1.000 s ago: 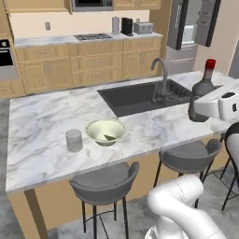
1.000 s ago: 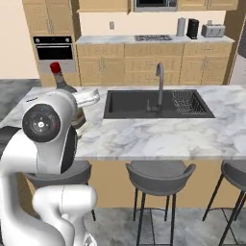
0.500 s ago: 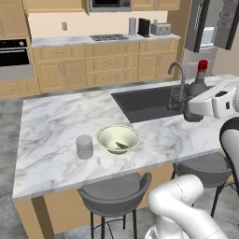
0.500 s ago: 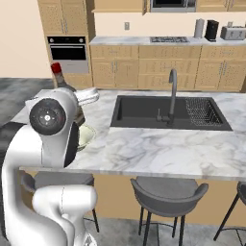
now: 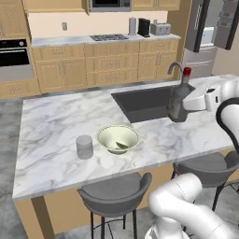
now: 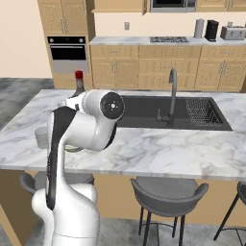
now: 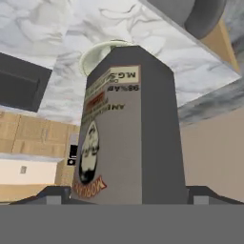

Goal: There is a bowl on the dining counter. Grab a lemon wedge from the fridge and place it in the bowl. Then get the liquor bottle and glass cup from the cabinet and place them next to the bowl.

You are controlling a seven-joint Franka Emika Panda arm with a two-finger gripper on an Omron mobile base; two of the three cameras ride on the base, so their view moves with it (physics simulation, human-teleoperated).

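Right now the gripper [image 5: 183,103] has the bottle [image 5: 179,99] between its fingers. The fingers are spread wide, one on each side of the fat bottle. The bottle is dark grey with a red cap and a label with a face on it. It stands upright above the counter [image 5: 56,130], beside the sink [image 5: 142,102]. I cannot tell if its bottom touches the counter.

The counter is long and made of white and grey marble. The dark sink is set into it, with a curved tap [image 6: 172,96] at the front edge and a wire rack [image 6: 200,111] inside.

The bowl [image 5: 117,138] sits on the counter near the front edge. It is pale green, and a small lemon wedge [image 5: 121,145] lies in it. A glass cup [image 5: 84,146] stands just beside the bowl, on the side away from the sink. The bottle is well apart from both.

Grey stools [image 5: 115,198] stand under the front of the counter.

Behind it, the room has wooden cabinets [image 5: 107,65], a black oven [image 5: 15,58] in the wall, a stove top [image 5: 108,37], and a toaster [image 5: 160,29] on the back worktop. The floor is grey.
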